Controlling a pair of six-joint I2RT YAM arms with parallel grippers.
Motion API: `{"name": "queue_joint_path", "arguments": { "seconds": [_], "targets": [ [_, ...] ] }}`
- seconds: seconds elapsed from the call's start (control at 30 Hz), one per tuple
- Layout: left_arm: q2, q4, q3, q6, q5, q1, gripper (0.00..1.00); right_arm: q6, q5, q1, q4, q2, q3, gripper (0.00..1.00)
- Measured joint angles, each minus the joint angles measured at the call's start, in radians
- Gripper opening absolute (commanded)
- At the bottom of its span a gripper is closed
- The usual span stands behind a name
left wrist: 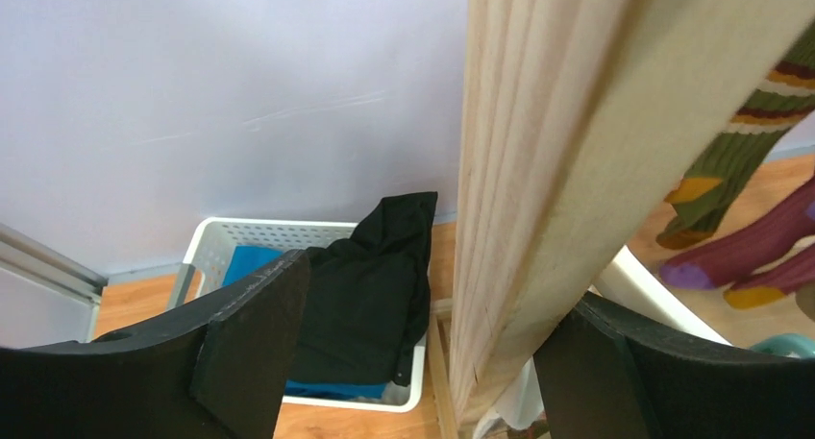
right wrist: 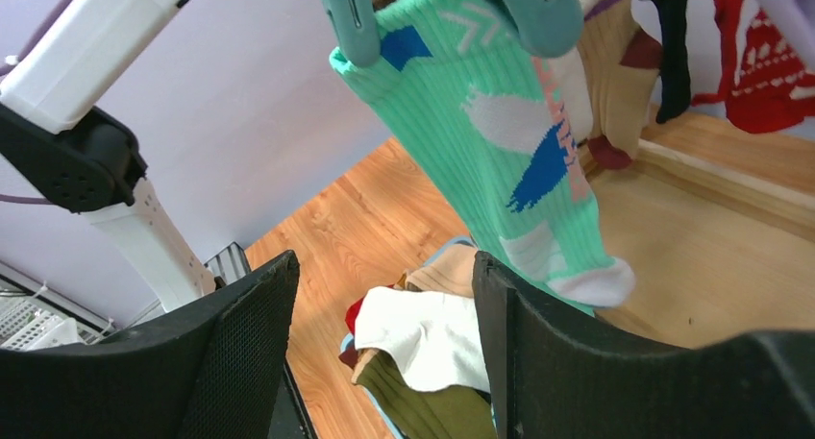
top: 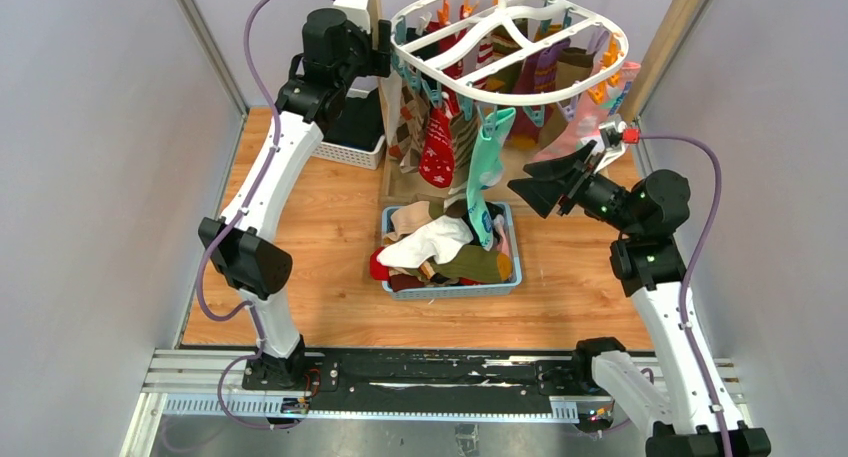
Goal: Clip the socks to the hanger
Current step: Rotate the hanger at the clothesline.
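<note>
wooden table (top: 330, 227); mint sock (top: 486, 167) clipped to hanger (top: 440, 75)

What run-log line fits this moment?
left gripper open by wooden pole | right gripper open | mint sock clipped to hanger | socks in basket

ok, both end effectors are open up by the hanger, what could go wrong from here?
1. The left end effector has the wooden post between its open fingers; closing or swinging sideways would likely hit it.
2. The right end effector is open close to the mint sock, which hangs from teal clips; a brush could tug it free.
3. That sock's toe dangles over the blue basket pile, so the next pick may snag it.
</note>
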Motion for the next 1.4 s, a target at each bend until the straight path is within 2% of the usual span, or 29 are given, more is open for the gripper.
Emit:
{"name": "queue_joint_path", "arguments": {
  "seconds": [0.27,0.4,0.8,1.07,1.2,1.4],
  "targets": [
    [0.024,-0.023,0.043,0.008,0.003,0.006,0.85,0.087,-0.125,-0.088,0.183,0.091,0.021,0.65],
    [0.028,-0.031,0.051,0.008,0.010,0.008,0.86,0.207,-0.199,-0.138,0.369,0.185,0.049,0.65],
    [0.033,-0.044,0.064,0.008,0.022,0.012,0.86,0.454,-0.243,-0.146,0.699,0.298,0.088,0.58],
    [0.037,-0.055,0.074,0.011,0.025,0.013,0.86,0.524,-0.243,-0.121,0.811,0.360,0.095,0.54],
    [0.039,-0.059,0.079,0.014,0.025,0.013,0.86,0.551,-0.242,-0.116,0.849,0.392,0.105,0.45],
    [0.045,-0.075,0.095,0.015,0.026,0.013,0.86,0.605,-0.241,-0.109,0.927,0.410,0.120,0.24]
  ]
}}
